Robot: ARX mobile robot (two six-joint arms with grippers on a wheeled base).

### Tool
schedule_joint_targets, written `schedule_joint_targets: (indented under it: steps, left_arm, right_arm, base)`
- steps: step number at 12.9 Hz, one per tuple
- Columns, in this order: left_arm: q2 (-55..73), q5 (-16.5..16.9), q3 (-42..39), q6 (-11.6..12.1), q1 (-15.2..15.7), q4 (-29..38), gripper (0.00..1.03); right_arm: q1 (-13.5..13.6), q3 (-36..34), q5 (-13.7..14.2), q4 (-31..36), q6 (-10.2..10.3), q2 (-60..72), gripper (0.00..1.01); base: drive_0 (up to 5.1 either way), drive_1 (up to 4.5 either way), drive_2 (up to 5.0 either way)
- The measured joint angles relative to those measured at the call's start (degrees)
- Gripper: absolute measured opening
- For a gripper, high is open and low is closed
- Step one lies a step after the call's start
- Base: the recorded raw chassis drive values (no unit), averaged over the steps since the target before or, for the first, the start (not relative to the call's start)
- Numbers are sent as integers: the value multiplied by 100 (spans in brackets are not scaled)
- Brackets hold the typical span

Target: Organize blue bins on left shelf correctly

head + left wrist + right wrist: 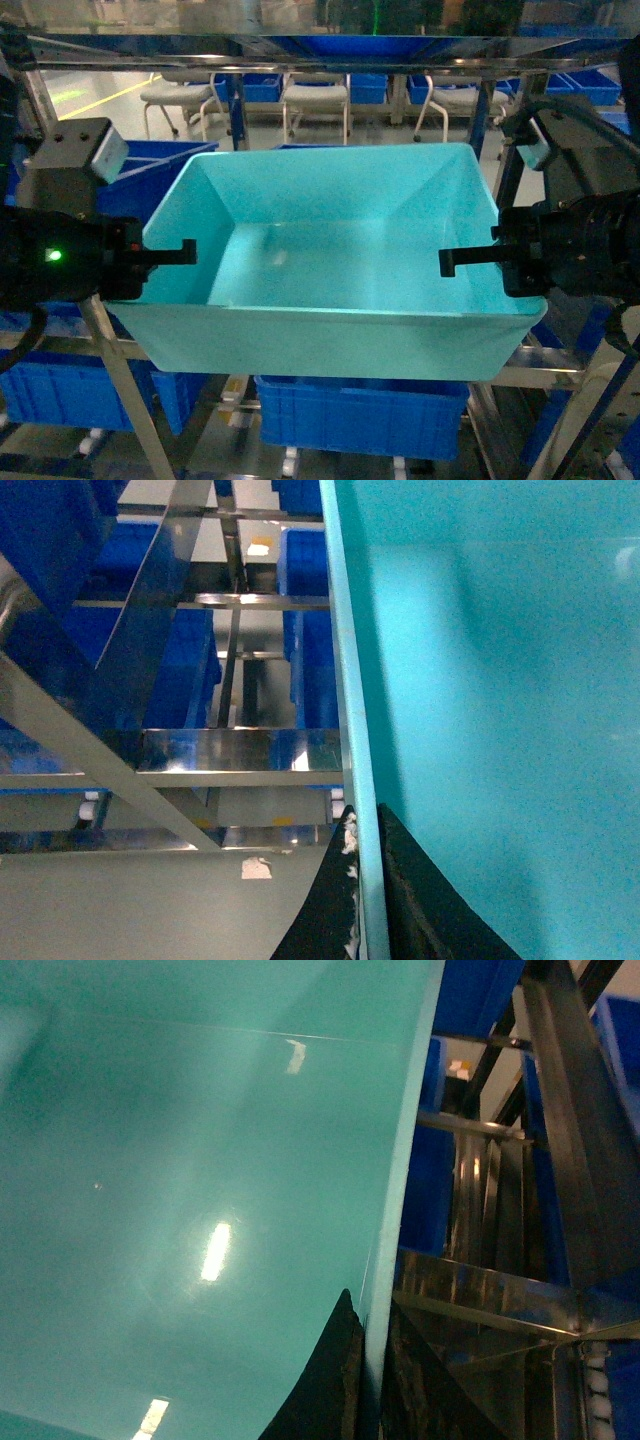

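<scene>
A light turquoise bin (pixel 330 270) hangs in the air, held level between my two arms in front of the steel shelf (pixel 118 395). My left gripper (pixel 165 255) is shut on its left wall, one finger inside and one outside. On the opposite wall my right gripper (pixel 470 260) is shut the same way. The left wrist view shows the bin's thin rim (pixel 352 730) pinched in the left gripper (pixel 368 890). In the right wrist view the right gripper (pixel 372 1375) clamps the bin's rim (pixel 400 1180). The bin is empty inside.
Dark blue crates sit on the lower tier under the bin (pixel 360 415) and at lower left (pixel 60 390), with more behind at left (pixel 165 165). Steel rails (pixel 240 755) and posts (pixel 560 1110) stand close beside both grippers. White chairs (pixel 315 100) stand far behind.
</scene>
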Motion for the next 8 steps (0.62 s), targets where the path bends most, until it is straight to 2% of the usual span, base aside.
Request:
schedule_joint_targets:
  steps: [3,5,6,8]
  left_arm:
    - [1344,70,1493,-81,-140,-752,2]
    - [1810,81,2319,-33,-284,-1060,2]
    - [2013,83,2638,4,-350,-1283,2]
    - [2059,63,2636,4,-376,-1327,2]
  right_arm:
    - [-411,1121,-328,-664,-28,1071,3]
    - [-638,1749,-393,-949,-66,1464,3]
    - [-752,1904,-557,-1202,-103,1585,3]
    - [-804,1895,-588,-1257,-107,1626,3]
  base:
    - [0,0,0]
    - [0,0,0]
    - [0,0,0]
    - [0,0,0]
